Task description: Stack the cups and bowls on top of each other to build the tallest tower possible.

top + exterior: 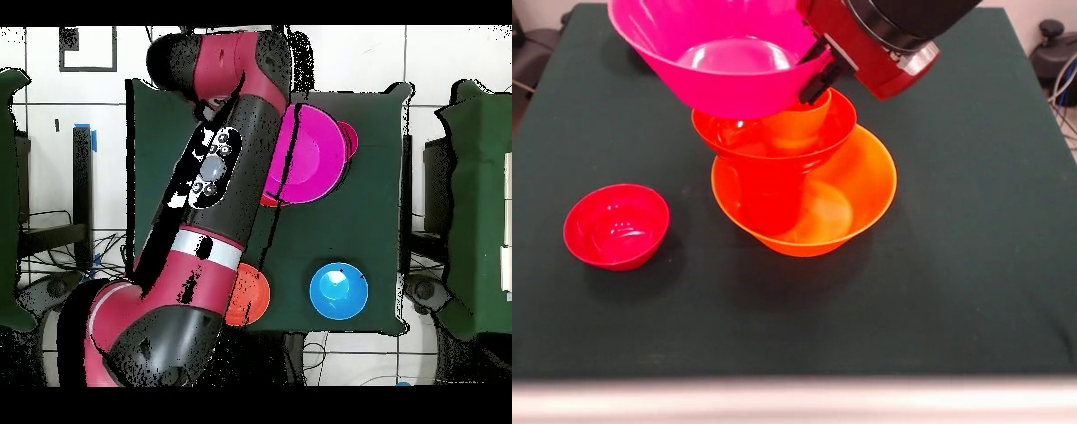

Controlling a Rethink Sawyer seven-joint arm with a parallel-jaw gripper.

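My gripper is shut on the right rim of the wide pink bowl and holds it tilted just above the tower. The tower is the widest orange bowl on the table, a red-orange cup standing in it, a red-orange bowl on that cup, and an orange cup inside that bowl. In the overhead view the pink bowl covers the tower, and only a red-orange sliver shows at its edge. I cannot tell whether the pink bowl touches the orange cup. The light green cup is out of view.
A crimson bowl sits upright on the dark green cloth, left of the tower in the front view. In the overhead view a blue bowl and a red-orange bowl, half hidden by my arm, sit near the robot's edge.
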